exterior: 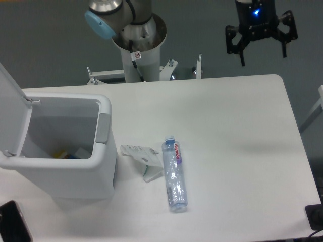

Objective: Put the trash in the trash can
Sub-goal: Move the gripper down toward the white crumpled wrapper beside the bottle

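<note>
The trash can (pixel 65 151) stands lid-up at the table's left, the bottle (pixel 174 174) and carton (pixel 144 159) touching just beside it — the gripper (pixel 262 53), spread empty above, could nudge both together.

A robotics lab — arm base (pixel 137 38) bolted behind white table (pixel 227 131).

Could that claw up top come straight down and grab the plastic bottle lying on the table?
Probably yes. The gripper hangs open, high above the table's far edge, and the bottle lies flat with nothing on top of it. Only the carton lies close by its left side.
</note>
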`<control>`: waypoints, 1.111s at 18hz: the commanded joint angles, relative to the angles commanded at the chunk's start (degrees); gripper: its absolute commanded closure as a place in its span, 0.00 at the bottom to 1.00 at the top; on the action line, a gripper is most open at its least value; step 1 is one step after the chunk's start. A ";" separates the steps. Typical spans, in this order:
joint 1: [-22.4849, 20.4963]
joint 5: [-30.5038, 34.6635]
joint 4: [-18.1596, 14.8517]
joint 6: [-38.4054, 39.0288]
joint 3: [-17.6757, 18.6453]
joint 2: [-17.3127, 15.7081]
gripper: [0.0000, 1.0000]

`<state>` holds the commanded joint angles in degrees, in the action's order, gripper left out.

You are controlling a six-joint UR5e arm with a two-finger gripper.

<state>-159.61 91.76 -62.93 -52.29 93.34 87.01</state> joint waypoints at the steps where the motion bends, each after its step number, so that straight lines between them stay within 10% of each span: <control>1: 0.09 0.09 0.00 -0.09 0.09 0.00 0.00; 20: 7.19 -8.79 2.11 8.61 7.47 3.24 0.00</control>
<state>-152.42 82.97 -60.82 -43.68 100.81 90.25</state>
